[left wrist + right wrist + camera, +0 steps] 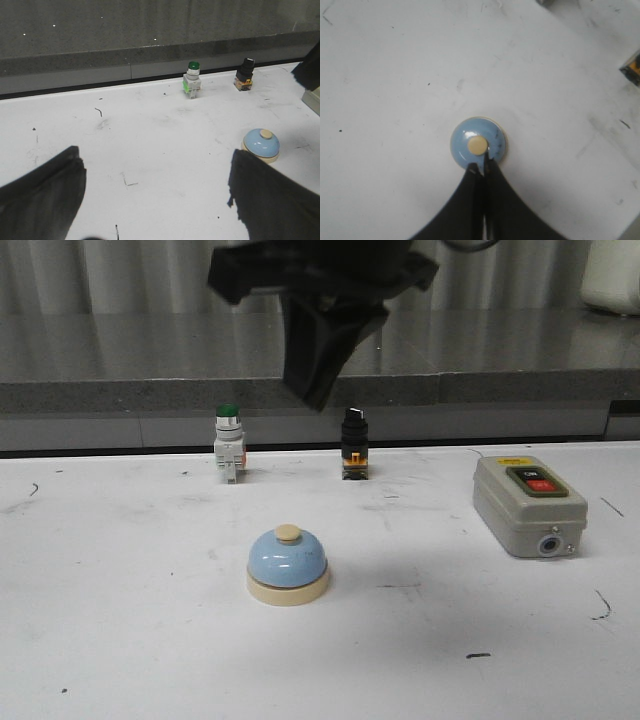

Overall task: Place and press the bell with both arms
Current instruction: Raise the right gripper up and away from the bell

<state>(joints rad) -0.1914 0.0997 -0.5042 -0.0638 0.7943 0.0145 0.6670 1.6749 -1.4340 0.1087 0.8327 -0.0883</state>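
Front view is showing the bell (288, 565) sitting upright on the white table (120, 640), forward of the green-capped push button (228, 443), while the right gripper (318, 390) is hanging above it, fingers pressed together and empty, and the left gripper (155, 192) is gaping wide, holding nothing.

Lab test bench; scuffed white table (120, 640); industrial switch box (528, 505); loose push buttons (228, 445)
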